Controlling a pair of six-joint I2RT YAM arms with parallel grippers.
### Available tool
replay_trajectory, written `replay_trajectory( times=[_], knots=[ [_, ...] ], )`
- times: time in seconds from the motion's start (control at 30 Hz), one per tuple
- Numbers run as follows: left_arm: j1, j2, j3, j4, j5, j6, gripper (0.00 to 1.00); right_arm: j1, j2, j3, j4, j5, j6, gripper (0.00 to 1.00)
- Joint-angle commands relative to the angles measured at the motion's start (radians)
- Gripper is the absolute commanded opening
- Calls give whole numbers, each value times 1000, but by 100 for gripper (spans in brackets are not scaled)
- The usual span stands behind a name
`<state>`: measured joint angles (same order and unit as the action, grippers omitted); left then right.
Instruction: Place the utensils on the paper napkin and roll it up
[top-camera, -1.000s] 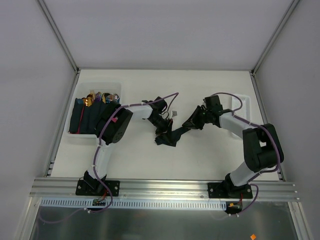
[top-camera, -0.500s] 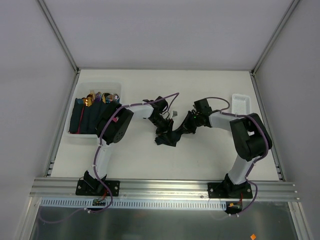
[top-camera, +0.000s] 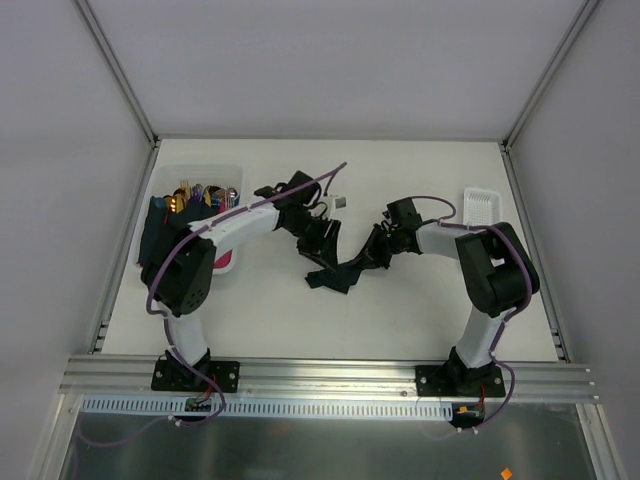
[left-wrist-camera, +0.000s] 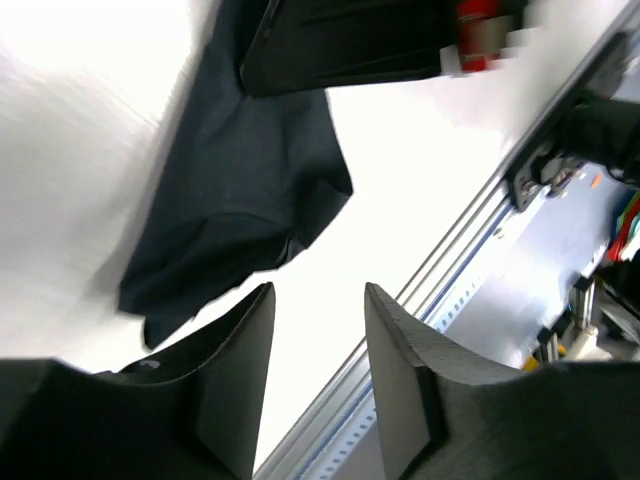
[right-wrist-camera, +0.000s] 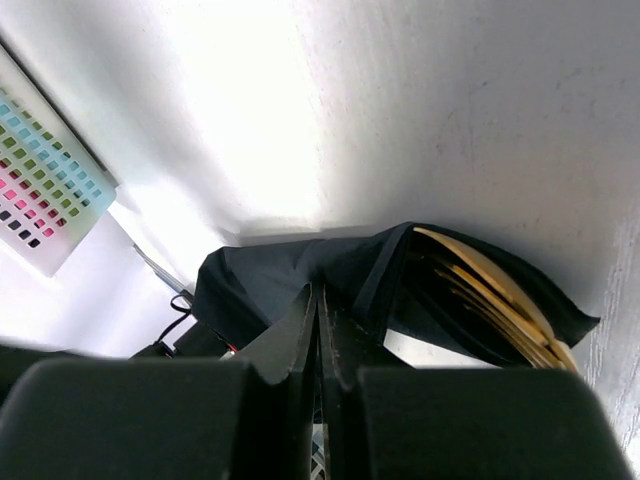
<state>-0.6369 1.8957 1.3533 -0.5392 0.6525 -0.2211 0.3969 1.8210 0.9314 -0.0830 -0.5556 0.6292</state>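
On the left, one white bin is sitting on the table. It is holding folded dark napkins, one pink napkin and a bunch of cutlery too small to count.

Next, the left gripper is hanging just above the far end of the paper napkin. Its fingers are standing apart with only bare table between them, so it is holding nothing.

The one paper napkin is lying crumpled in the middle of the table, between the two grippers. The gold utensils are tucked inside its fold. Only their thin edges are showing, so I cannot count them.

The right gripper is touching the napkin's right end. Its fingers are pressed tight together, pinching the dark paper.

On the far right, one small white tray is sitting well apart from the napkin.

A second ago the left gripper was down on the napkin; now it is sitting a little farther back and is opening. The left arm's elbow was covering the bin; now the pink napkin is showing. The right arm was hiding part of the tray; now the tray is in plain view.
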Motion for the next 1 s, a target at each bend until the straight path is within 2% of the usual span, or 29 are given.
replay_trajectory(
  times=[0.0, 0.2, 0.33, 0.67, 0.83, 0.97],
  knots=[
    [69, -124, -11, -13, -25, 81, 42, -7, 23, -11, -63, 29, -45, 4],
    [88, -129, 13, -48, -51, 195, 40, -18, 20, -13, -63, 5, -48, 12],
    [77, -54, 67, -50, -67, 248, 38, -24, 23, -16, -63, -10, -51, 16],
    [9, -26, 56, -54, -27, 443, 38, -32, 37, -22, -63, -20, -49, 16],
    [-21, -56, -3, -58, -74, 528, 29, -41, 43, -26, -66, -20, -49, 16],
    [-43, -58, -51, -61, -91, 543, 26, -43, 47, -25, -64, -20, -49, 15]
  ],
)
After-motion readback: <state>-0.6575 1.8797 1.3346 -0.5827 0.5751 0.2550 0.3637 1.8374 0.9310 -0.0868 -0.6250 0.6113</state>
